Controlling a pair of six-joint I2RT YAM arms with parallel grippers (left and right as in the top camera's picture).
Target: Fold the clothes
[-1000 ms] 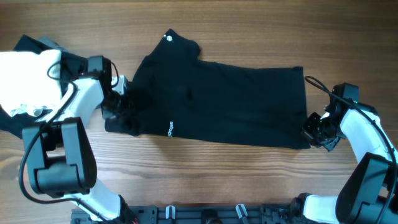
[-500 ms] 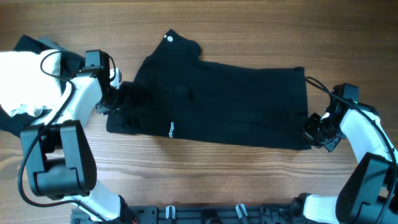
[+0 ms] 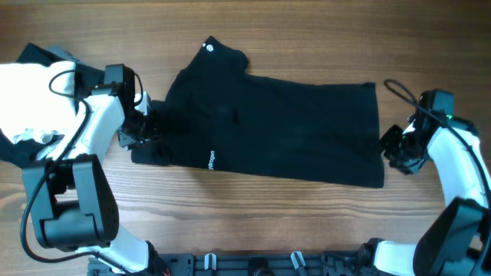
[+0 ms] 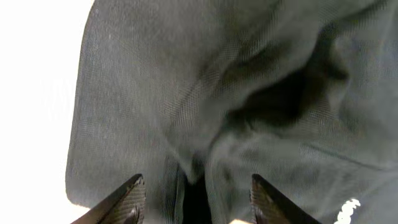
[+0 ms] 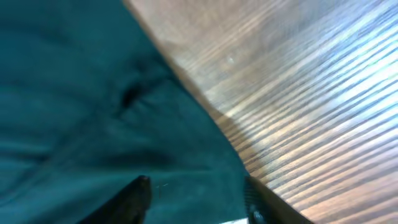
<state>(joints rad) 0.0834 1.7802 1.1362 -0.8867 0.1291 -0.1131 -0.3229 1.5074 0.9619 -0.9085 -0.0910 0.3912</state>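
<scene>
Across the middle of the table [image 3: 307, 215] lies the black shirt [image 3: 284, 126], spread flat; folded white and black clothes [image 3: 31, 92] sit left of it. At its left edge the left gripper [image 3: 146, 129] gapes over bunched fabric; at its right edge the right gripper [image 3: 391, 146] also gapes.

Overhead view: bright, even, soft light falls on the wooden counter [image 3: 307, 46], with sharp grain and only faint shadows. The black shirt [image 3: 291, 130] reads as a near-flat dark mass, and the white garment [image 3: 19, 92] at left is overexposed. Left wrist view: left edge blown to pure white, fabric weave slightly soft. Right wrist view: blurred, teal colour cast, glare streaks on the wood.
</scene>
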